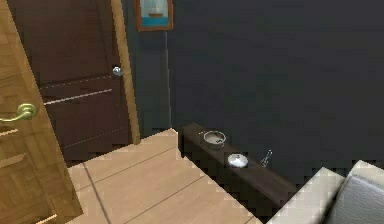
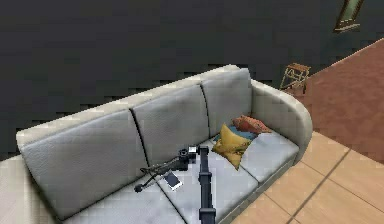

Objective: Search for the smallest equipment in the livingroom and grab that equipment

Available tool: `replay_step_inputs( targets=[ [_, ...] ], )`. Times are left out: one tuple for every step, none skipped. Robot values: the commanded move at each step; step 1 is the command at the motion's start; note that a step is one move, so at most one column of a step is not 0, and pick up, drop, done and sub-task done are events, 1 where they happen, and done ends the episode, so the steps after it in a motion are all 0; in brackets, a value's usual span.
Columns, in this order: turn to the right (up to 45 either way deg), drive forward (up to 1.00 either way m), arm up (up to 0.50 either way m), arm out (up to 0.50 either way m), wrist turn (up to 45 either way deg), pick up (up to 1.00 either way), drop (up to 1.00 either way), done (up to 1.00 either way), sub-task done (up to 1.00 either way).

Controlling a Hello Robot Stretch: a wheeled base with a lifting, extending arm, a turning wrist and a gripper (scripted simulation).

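A light grey sofa (image 2: 120, 150) with three back cushions stands against a dark wall in the arm side view. My arm (image 2: 205, 190) rises as a dark bar from the bottom edge over the seat. The gripper (image 2: 148, 183) reaches left from the arm's far end, low over the seat cushion. A small white and dark thing (image 2: 173, 182) lies at the gripper on the seat. I cannot tell whether the gripper holds anything. The sofa's arm (image 1: 335, 195) also shows at the forward view's bottom right.
Yellow and orange cushions (image 2: 236, 138) lie on the sofa's right end. A small wooden stool (image 2: 296, 72) stands beyond it. A low dark shelf (image 1: 235, 165) with two bowls (image 1: 213, 137) runs along the wall. A dark door (image 1: 70, 70) and a light wooden door (image 1: 25, 130) stand at the left.
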Motion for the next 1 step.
replay_step_inputs(
  targets=[
    [0.0,0.00,0.00,0.00,45.0,0.00,0.00,0.00,0.00]
  ],
)
